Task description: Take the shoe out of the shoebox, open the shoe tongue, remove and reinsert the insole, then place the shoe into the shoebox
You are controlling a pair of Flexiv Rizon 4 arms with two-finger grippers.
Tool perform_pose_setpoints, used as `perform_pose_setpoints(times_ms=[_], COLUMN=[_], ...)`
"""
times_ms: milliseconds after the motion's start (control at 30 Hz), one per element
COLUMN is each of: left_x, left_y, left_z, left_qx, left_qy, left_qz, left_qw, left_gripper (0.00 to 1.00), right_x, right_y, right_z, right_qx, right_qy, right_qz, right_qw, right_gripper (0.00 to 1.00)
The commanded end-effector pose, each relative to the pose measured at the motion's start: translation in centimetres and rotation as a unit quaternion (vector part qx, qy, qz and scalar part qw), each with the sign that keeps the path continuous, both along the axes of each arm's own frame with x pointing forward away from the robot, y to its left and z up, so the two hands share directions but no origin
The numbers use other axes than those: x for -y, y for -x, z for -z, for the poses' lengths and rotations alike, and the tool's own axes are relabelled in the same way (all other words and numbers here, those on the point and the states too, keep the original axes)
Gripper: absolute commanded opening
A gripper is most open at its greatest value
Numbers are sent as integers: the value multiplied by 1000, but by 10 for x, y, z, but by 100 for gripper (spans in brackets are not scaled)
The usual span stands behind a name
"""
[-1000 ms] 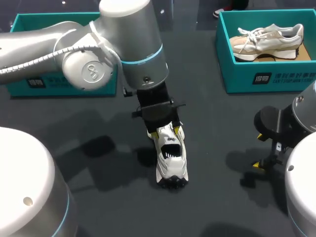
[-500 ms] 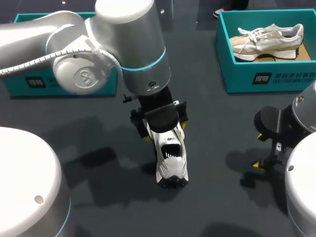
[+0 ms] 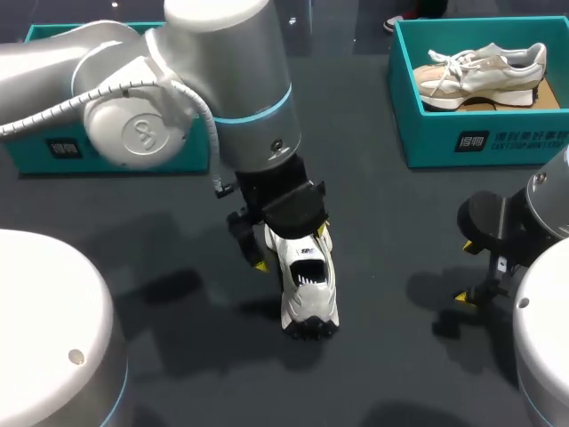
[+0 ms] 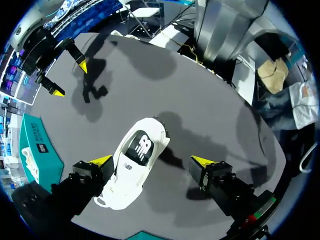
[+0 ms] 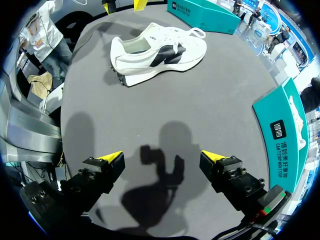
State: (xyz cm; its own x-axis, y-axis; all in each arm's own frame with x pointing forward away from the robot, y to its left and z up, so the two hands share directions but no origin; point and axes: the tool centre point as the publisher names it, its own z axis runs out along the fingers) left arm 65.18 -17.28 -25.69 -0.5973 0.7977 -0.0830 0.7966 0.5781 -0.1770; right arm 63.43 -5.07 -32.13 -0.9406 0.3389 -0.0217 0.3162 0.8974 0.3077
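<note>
Shoe (image 3: pixel 308 283) well inside table (image 3: pixel 400 222) edges, left hand (image 4: pixel 151 160) spread around its heel

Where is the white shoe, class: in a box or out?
Out: the white shoe stands sole-down on the dark table, with bare tabletop all round it.

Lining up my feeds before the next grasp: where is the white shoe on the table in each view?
Head view: white shoe in the middle of the table, directly under the left gripper.
Left wrist view: shoe between the open fingers, close to one of them.
Right wrist view: shoe well ahead of the right gripper.
Shared landmark: the teal shoebox holding a beige shoe.
</note>
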Motion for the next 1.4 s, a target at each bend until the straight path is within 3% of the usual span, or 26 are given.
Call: perform_pose_setpoints(times_ms=[33, 467, 700, 1400], left_x=[-5, -5, 5, 27], left_y=[6, 9, 25, 39], left_z=[-19, -18, -9, 59], left_qx=[-31, -26, -17, -40], left_qy=[-53, -54, -71, -87], left_qz=[-179, -179, -284, -393], left_qw=[982, 982, 956, 915], left_gripper=[100, 100, 100, 100], right_x=[1, 1, 1, 1], right_y=[3, 3, 3, 3], right_z=[-1, -1, -1, -1], right_qx=[2, 2, 2, 2], right_qy=[1, 1, 1, 1], right_qz=[1, 1, 1, 1], right_qw=[1000, 1000, 1000, 1000], right_gripper=[100, 100, 100, 100])
